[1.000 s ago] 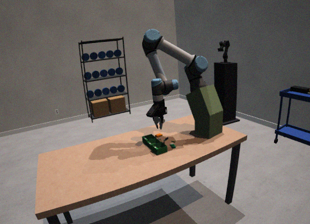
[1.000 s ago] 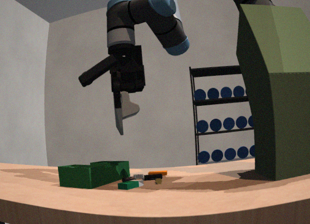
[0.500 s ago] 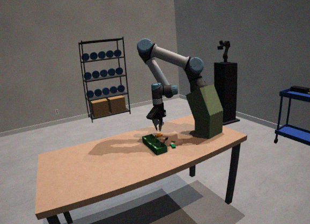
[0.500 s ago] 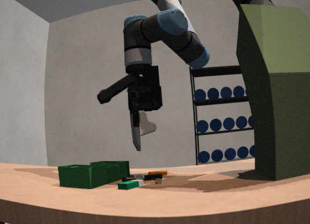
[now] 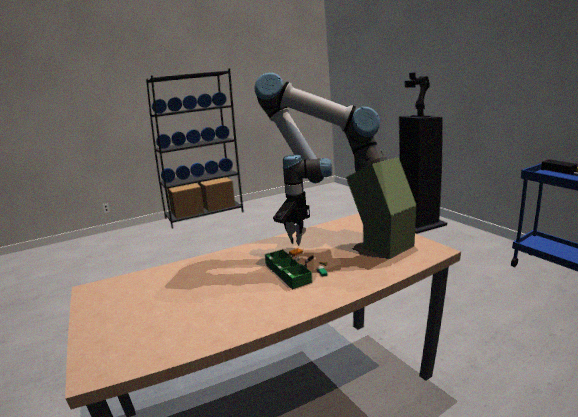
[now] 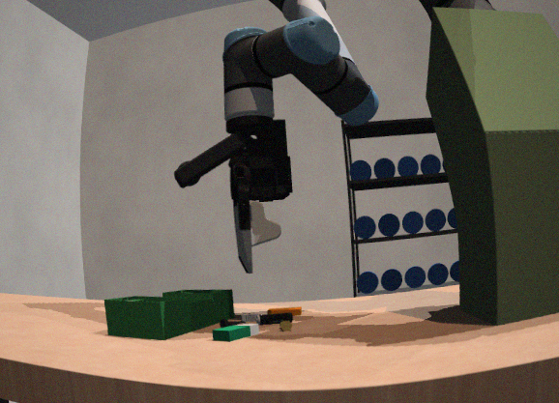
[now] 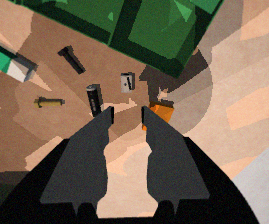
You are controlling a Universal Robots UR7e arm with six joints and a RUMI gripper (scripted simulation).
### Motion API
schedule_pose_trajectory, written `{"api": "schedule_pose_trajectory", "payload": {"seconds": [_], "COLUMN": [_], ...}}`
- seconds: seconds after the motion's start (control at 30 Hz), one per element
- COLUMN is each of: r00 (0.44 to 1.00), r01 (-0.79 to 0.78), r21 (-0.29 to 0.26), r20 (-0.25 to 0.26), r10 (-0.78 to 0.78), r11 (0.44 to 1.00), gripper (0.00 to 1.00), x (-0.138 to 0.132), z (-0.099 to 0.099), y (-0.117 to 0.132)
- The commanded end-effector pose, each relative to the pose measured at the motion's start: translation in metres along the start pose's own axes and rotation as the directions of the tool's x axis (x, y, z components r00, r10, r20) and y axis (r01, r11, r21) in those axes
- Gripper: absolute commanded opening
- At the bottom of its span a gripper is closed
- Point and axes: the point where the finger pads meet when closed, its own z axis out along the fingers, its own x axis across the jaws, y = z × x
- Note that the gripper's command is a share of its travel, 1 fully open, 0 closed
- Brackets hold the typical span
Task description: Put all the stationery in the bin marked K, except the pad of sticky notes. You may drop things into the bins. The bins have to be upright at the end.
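A green bin point(image 5: 287, 268) point(image 6: 164, 312) point(image 7: 135, 30) with three compartments stands upright on the table point(image 5: 200, 313). Beside it lie a green and white eraser point(image 5: 322, 271) point(image 6: 235, 331) point(image 7: 7, 60), a small grey pencil sharpener point(image 7: 127, 82) point(image 6: 250, 317), a black cylinder point(image 7: 94, 98), a second black stick point(image 7: 72, 59), a brass bolt point(image 7: 49, 102) point(image 6: 285, 326) and an orange pad of sticky notes point(image 7: 161, 111) point(image 6: 284, 310) point(image 5: 295, 251). My gripper point(image 5: 295, 242) point(image 6: 247, 269) point(image 7: 127, 107) hangs above these items, fingers a narrow gap apart with nothing between them. The bin's letters are not readable.
The arm's green base block point(image 5: 385, 208) point(image 6: 498, 177) stands on the table behind the items. A black shelf rack point(image 5: 195, 143) with blue discs and boxes, a black pedestal point(image 5: 421, 168) and a blue cart point(image 5: 547, 213) stand on the floor, away from the table.
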Motion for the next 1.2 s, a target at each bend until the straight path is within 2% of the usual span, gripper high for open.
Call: {"api": "schedule_pose_trajectory", "payload": {"seconds": [0.0, 1.1, 1.17], "r00": [1.000, 1.000, 1.000], "r01": [0.000, 0.000, 0.000], "r21": [0.001, 0.001, 0.001], "r20": [-0.001, -0.001, -0.001], "r10": [0.000, 0.000, 0.000], "r11": [1.000, 1.000, 1.000], "gripper": [0.18, 0.18, 0.18], "x": [-0.0014, -0.0020, -0.0020], "z": [-0.0003, -0.0003, 0.0077], "y": [-0.0015, -0.0020, -0.0020]}}
